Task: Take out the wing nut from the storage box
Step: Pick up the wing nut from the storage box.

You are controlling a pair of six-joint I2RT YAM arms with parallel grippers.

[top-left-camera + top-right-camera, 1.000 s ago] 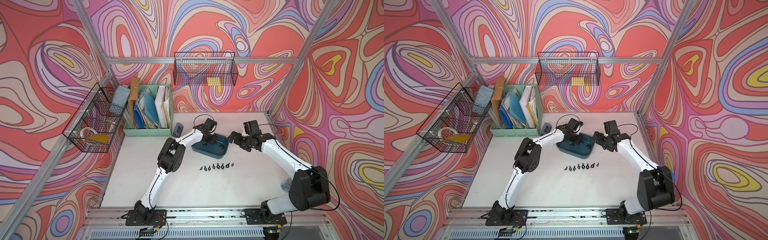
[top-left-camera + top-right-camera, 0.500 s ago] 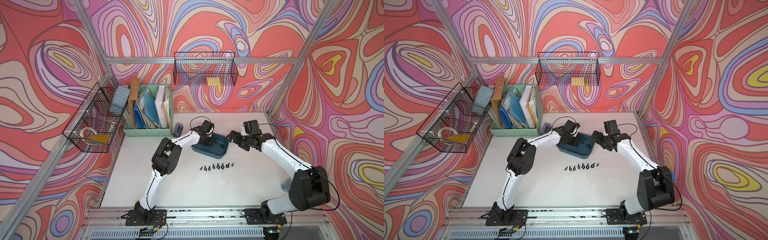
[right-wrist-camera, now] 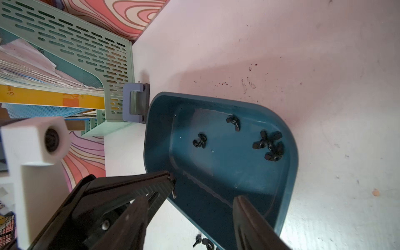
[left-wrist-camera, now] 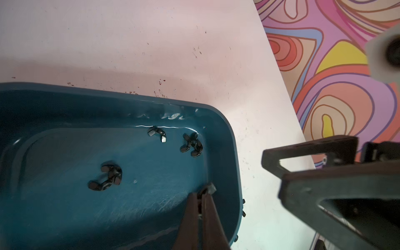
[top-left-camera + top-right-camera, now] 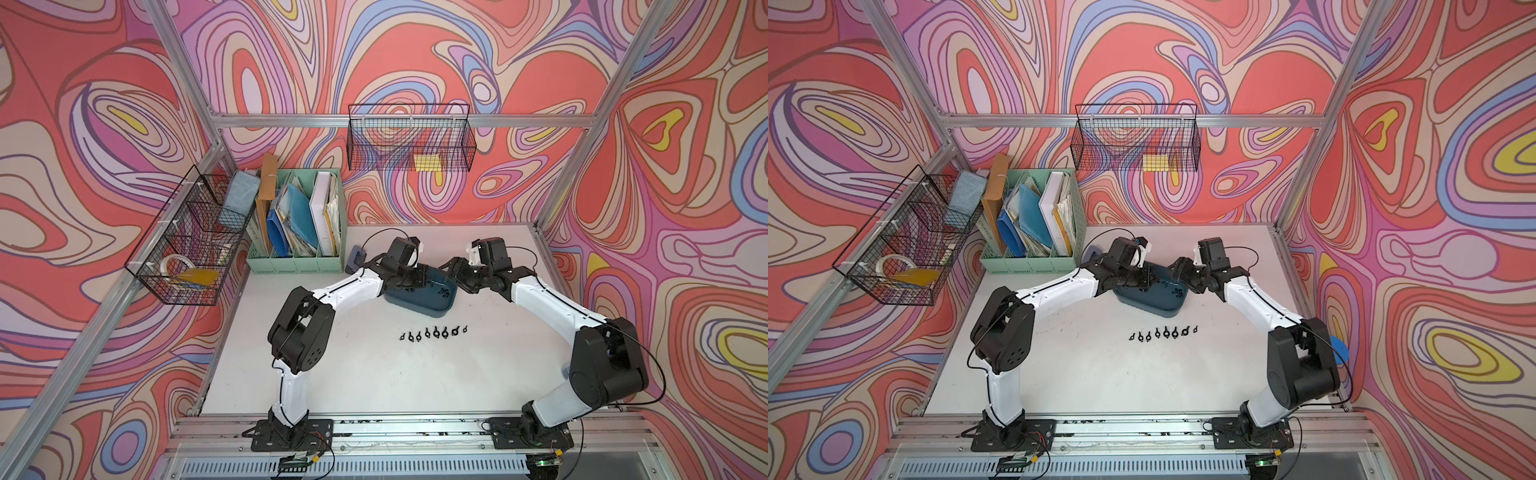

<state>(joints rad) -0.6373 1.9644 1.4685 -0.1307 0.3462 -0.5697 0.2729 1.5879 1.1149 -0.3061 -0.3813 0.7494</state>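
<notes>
Your left gripper (image 4: pixel 200 194) pinches a wing nut (image 4: pixel 210 187) above the storage box (image 4: pixel 225 140); your right gripper (image 3: pixel 190 198), fingers apart, hangs at its right end.

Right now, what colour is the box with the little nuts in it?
The storage box is dark teal-blue; the left wrist view shows it best.

Teal storage box (image 4: pixel 236 151), upright, black wing nuts (image 4: pixel 191 145) loose inside, one wing nut (image 4: pixel 210 188) in left claw (image 4: pixel 202 194)

Mint-green file organiser (image 5: pixel 295 266), side wire basket (image 5: pixel 178 291), back wire basket (image 5: pixel 374 141).
</notes>
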